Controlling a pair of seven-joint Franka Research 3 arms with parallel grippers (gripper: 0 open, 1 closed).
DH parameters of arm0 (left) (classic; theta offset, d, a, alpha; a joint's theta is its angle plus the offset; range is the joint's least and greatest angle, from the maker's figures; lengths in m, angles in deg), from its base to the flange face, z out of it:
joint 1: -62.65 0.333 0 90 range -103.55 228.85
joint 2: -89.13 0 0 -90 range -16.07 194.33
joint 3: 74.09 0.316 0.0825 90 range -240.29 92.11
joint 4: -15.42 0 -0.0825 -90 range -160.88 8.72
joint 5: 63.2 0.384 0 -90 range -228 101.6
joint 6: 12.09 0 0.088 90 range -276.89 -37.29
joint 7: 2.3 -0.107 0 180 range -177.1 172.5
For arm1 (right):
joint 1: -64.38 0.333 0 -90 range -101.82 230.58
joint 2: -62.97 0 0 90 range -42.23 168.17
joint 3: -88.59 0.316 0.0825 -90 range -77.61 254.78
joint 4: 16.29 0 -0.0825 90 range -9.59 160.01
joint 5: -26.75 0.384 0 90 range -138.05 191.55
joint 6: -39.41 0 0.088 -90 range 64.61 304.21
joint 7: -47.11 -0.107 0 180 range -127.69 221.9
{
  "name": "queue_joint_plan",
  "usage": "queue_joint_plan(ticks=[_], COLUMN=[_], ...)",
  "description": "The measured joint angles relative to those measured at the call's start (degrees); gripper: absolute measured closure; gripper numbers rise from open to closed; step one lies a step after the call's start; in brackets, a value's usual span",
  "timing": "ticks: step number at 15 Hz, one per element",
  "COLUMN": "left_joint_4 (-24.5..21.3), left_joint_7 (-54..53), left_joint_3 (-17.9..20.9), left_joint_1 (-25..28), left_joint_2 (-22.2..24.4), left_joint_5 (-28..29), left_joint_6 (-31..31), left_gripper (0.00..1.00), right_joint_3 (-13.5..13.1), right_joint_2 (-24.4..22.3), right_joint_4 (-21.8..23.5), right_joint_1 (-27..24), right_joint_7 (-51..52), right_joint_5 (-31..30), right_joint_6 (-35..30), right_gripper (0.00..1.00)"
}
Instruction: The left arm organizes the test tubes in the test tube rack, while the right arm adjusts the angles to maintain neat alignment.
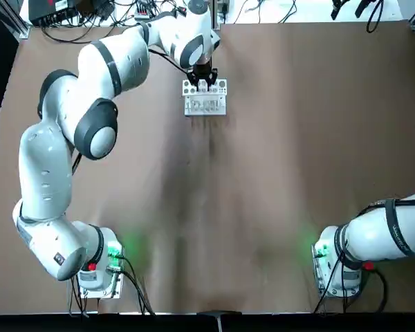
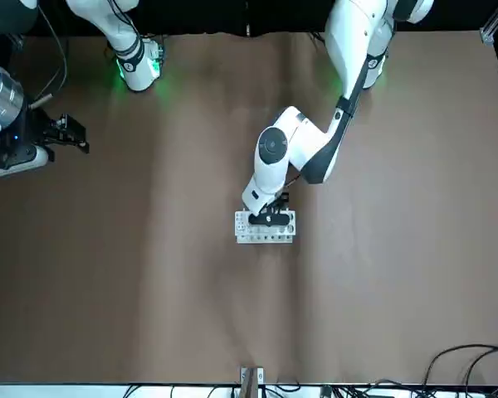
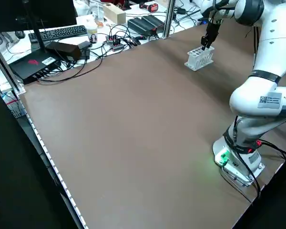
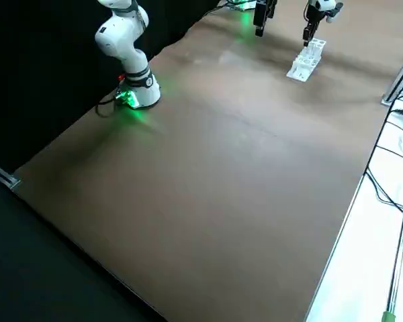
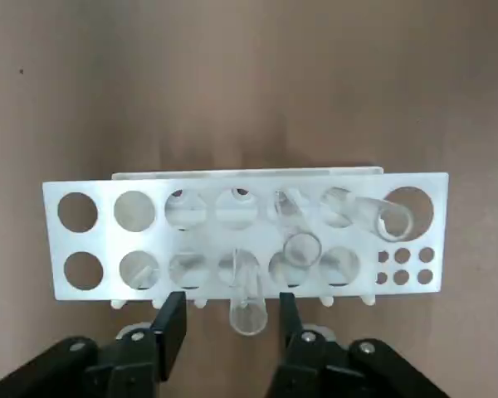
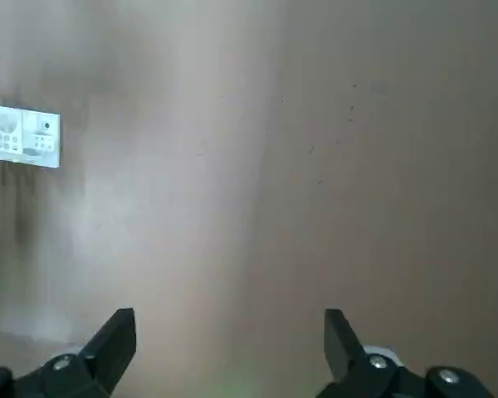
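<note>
three clear, thin, round-mouthed test tubes (image 5: 248,294) lean in differing directions in holes of the white rectangular two-tier test tube rack (image 5: 108,235), which stands upright on the brown tabletop (image 1: 263,180).

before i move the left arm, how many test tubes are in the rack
3 visible: one tube between the left gripper's open fingers, the second and third in the opposite row.

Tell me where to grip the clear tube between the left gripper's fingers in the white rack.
Probably just below the open rim of the clear tube, from above, one finger each side along the white rack's length: that end protrudes, leaning.
</note>
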Motion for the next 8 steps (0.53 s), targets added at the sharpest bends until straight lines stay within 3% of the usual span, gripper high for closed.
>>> queue_joint_plan(ticks=[8], left_joint_4=[0.02], left_joint_7=[-0.01], left_joint_3=[0.00], left_joint_1=[-0.02], left_joint_2=[-0.51], left_joint_5=[0.00], left_joint_6=[-0.02], left_gripper=[0.56], right_joint_3=[0.00], right_joint_2=[0.00], right_joint_4=[0.00], right_joint_1=[0.00], right_joint_7=[0.00], right_joint_5=[0.00], right_joint_6=[0.00], right_gripper=[0.00])
